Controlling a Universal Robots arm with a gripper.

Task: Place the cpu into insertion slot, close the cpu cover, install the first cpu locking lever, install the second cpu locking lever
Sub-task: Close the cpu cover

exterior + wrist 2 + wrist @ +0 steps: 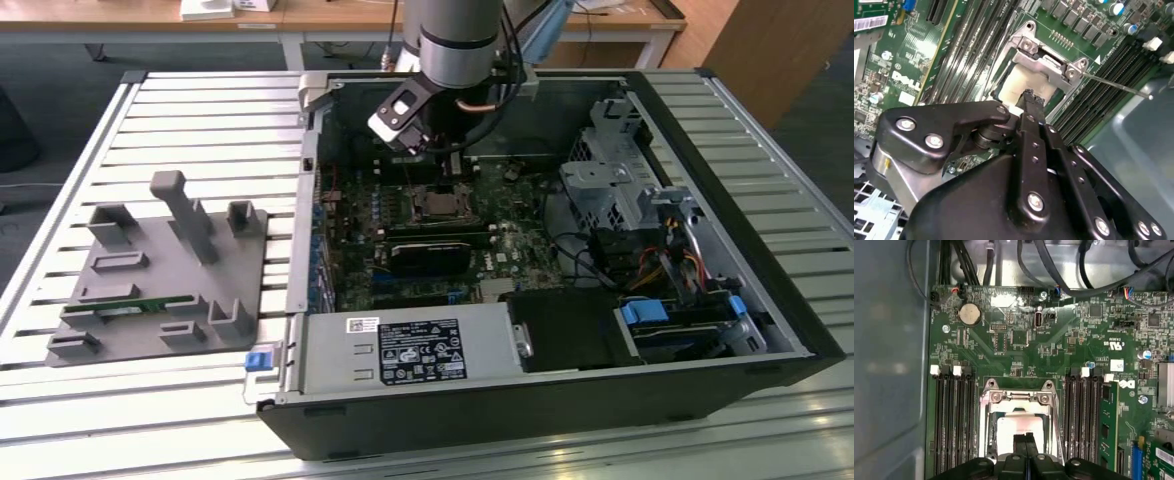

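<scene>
— How many pieces do we count at the insertion slot?
— One cpu, a flat square with a pale matte metal top, lying inside the slot. One cpu cover, thin stamped silver plate, sits at the slot's rim. One thin steel lever rod sticks out from a corner of the slot.
— And the tool?
— One, black and jointed, its two fingers pressed together with no gap and nothing between them. The tip is right over the cpu; we cannot tell whether it touches.
— What else do we see around the slot?
— Two banks of long dark ribbed slots, one on either side of it, with one green memory stick standing in one bank. One round silver coin cell lies on the green board beyond the slot. One black computer case encloses the slot and stands on one ribbed metal table. One grey moulded fixture sits well apart from the slot, toward the exterior view's left
</scene>
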